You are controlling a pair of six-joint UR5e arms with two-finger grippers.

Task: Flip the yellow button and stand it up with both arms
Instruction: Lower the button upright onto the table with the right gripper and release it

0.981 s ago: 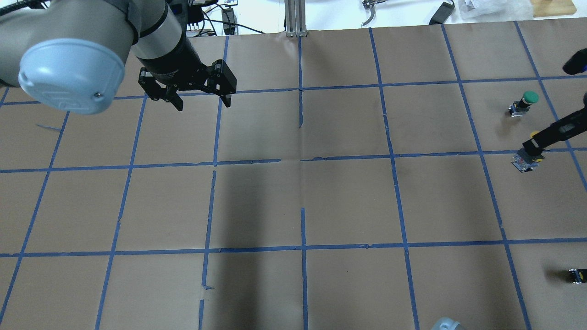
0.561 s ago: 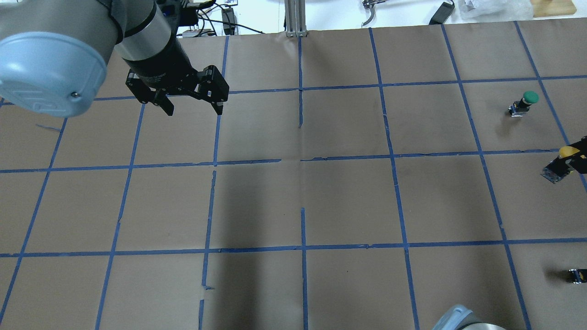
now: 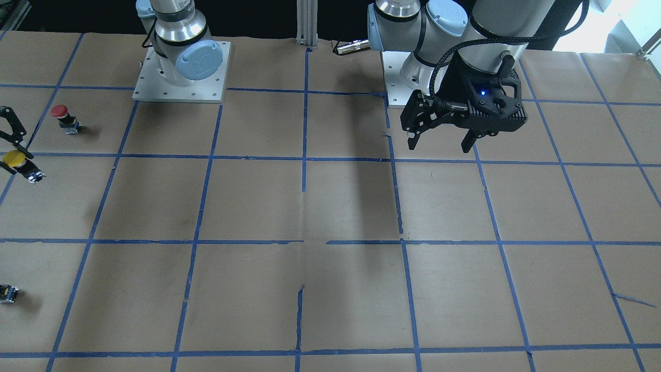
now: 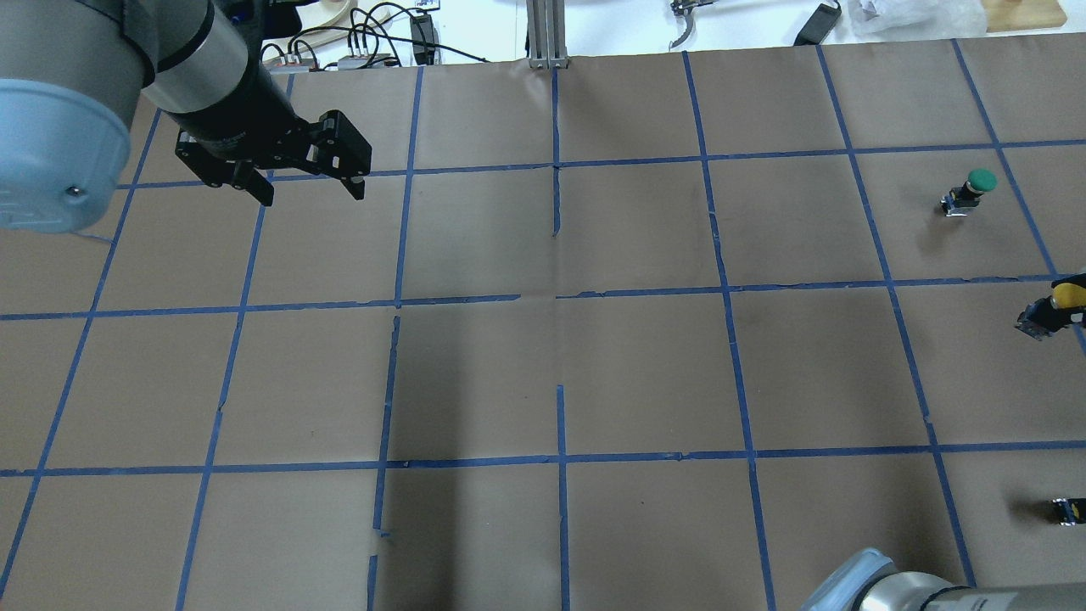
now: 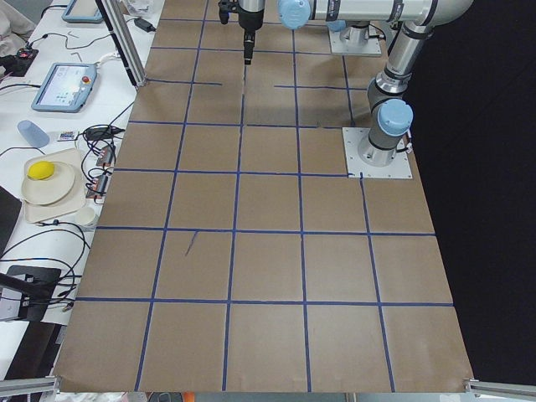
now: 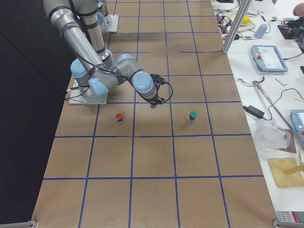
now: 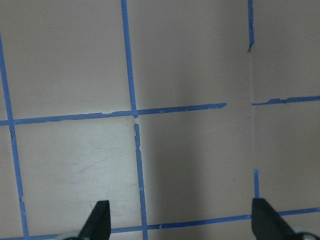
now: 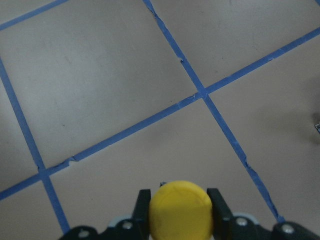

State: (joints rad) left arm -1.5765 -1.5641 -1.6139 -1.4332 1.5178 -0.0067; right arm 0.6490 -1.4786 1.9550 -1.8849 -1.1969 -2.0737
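The yellow button (image 8: 181, 210) sits between my right gripper's fingers (image 8: 216, 205), its round cap facing the wrist camera. My right gripper (image 3: 20, 164) is shut on the yellow button (image 3: 13, 158) and holds it tilted above the table at the view's far left edge. In the overhead view the button (image 4: 1060, 297) and the right gripper (image 4: 1072, 309) are at the right edge. My left gripper (image 4: 310, 191) is open and empty, hovering at the far left. It also shows in the front view (image 3: 441, 140) and in the left wrist view (image 7: 181, 222).
A green-capped button (image 4: 980, 180) stands upright beyond the yellow one. A red-capped button (image 3: 61, 111) stands nearer the robot's side. Its dark base shows at the right edge of the overhead view. Brown paper with a blue tape grid (image 4: 560, 297) covers the table.
My right gripper has lowered the yellow button and carried it toward the right edge. My left arm has moved left and slightly away, still open.
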